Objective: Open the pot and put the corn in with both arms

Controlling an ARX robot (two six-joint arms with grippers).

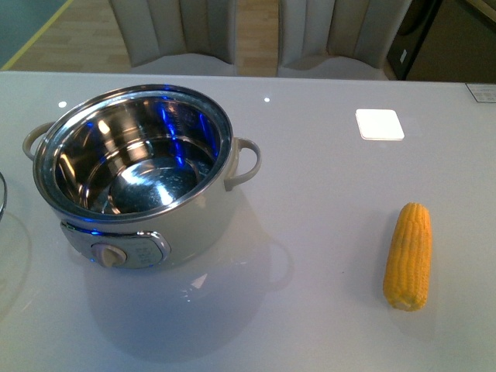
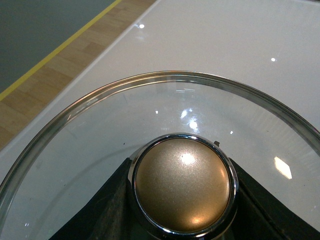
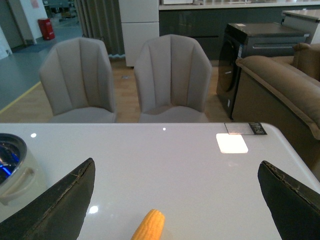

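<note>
Widely spread right fingers (image 3: 60,205) — corn (image 3: 148,225) ahead, between

No text can be read. The label (image 3: 248,128) on the table (image 1: 310,194) corner and the pot's (image 1: 194,225) panel marks are too small.

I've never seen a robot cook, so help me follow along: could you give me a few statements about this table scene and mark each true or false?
The pot has its lid on. False: the lid is off it.
The corn lies on the table. True.
There is food in the pot. False: it is empty.
The right tool is open. True.
The corn lies left of the pot. False: it lies to its right.
</note>
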